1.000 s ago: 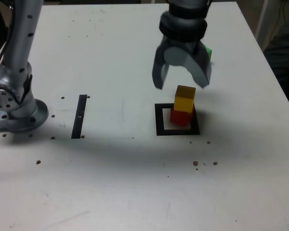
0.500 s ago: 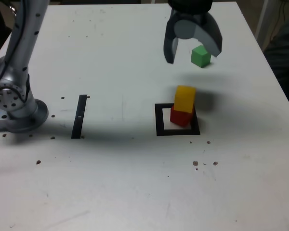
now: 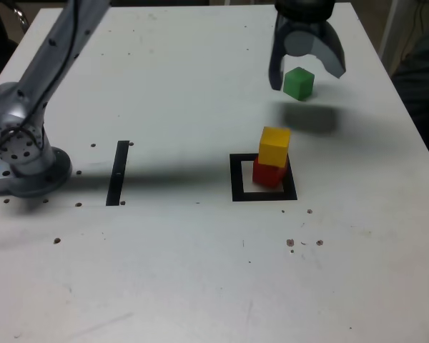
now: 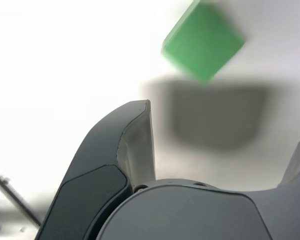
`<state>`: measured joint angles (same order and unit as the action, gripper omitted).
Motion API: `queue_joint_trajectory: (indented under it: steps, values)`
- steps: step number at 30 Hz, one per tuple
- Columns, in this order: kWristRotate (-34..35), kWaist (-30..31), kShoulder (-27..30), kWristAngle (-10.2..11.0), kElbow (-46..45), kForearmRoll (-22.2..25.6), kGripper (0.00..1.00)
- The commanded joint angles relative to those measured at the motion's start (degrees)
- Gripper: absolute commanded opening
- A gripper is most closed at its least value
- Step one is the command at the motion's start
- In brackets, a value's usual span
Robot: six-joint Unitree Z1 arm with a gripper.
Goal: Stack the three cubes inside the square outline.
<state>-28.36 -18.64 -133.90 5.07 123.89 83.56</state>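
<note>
A yellow cube rests on a red cube, slightly askew, inside the black square outline in the exterior view. The green cube lies alone on the white table farther back. My gripper hangs open above it, its two dark fingers not yet down around the cube. In the wrist view the green cube is blurred, ahead of the spread fingers, with a dark shadow beneath it.
A narrow black strip lies on the table at the exterior view's left, next to the arm's round base. Small dark specks dot the table. The table's right edge runs close to the green cube.
The gripper has moved away from the yellow-on-red stack toward the back of the table and now hovers over the green cube. Its jaws are still wide open. The stack has not moved.
</note>
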Motion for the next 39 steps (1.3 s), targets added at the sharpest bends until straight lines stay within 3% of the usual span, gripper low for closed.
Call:
queue_joint_trajectory:
  steps: [1,11,15,21,25,39]
  values:
    - [-0.53,-0.52,-2.07,0.02,1.85,0.39,0.99]
    - [-2.66,-2.45,-5.76,1.26,4.03,1.66,0.99]
    - [-8.13,-2.56,-5.68,2.21,4.31,2.13,0.99]
    - [-22.89,-2.91,-6.27,-1.25,6.13,1.15,1.0]
    - [-28.57,-3.36,-6.81,-2.53,7.47,1.29,1.0]
    - [-31.09,-4.21,-8.52,-0.68,9.69,2.28,0.99]
